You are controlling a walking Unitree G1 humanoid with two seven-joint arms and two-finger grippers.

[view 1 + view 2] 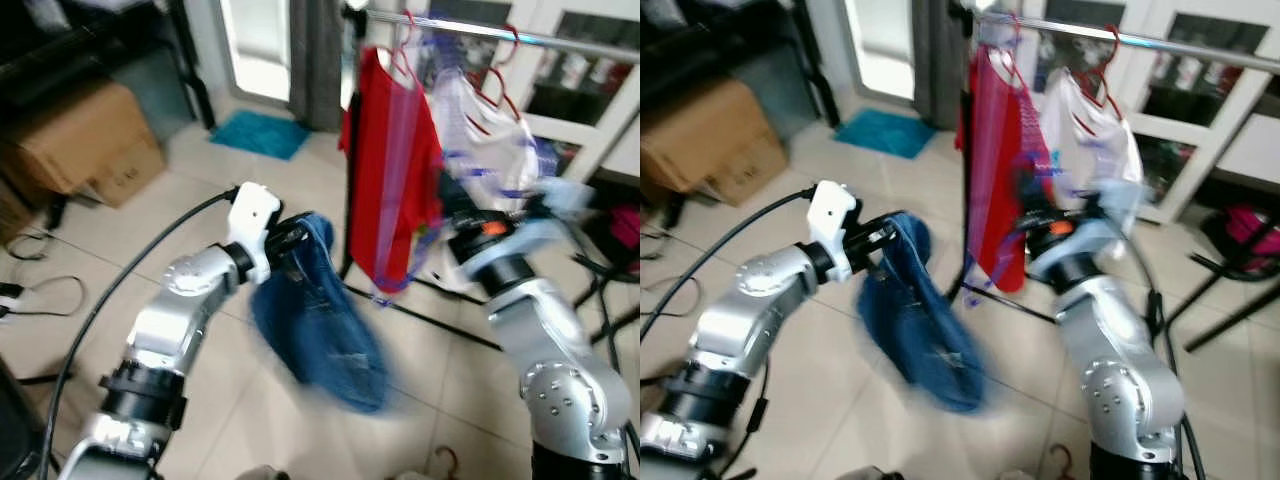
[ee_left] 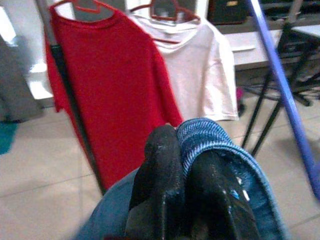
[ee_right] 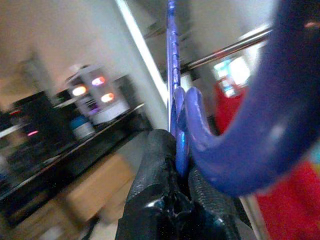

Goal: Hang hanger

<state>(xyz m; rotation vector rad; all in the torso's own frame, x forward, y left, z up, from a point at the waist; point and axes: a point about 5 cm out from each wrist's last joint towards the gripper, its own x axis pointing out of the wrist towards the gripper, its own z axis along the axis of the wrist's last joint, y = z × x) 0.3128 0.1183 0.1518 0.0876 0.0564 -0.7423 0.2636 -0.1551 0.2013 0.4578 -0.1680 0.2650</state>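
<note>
A red shirt (image 1: 992,180) hangs from the metal rail (image 1: 1160,42). Below the rail, the left gripper (image 1: 880,240) clamps blue denim (image 1: 920,320); the right gripper (image 1: 1035,215) is blurred beside the shirt.

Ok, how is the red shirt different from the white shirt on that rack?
The red shirt hangs at the end of the rail, beside the rack's dark upright post; the white shirt hangs next along, further from the post. The red shirt reaches lower than the white shirt. The red one is a deep solid colour, the white one pale and plain. Both are short-sleeved tops on red hangers.
</note>
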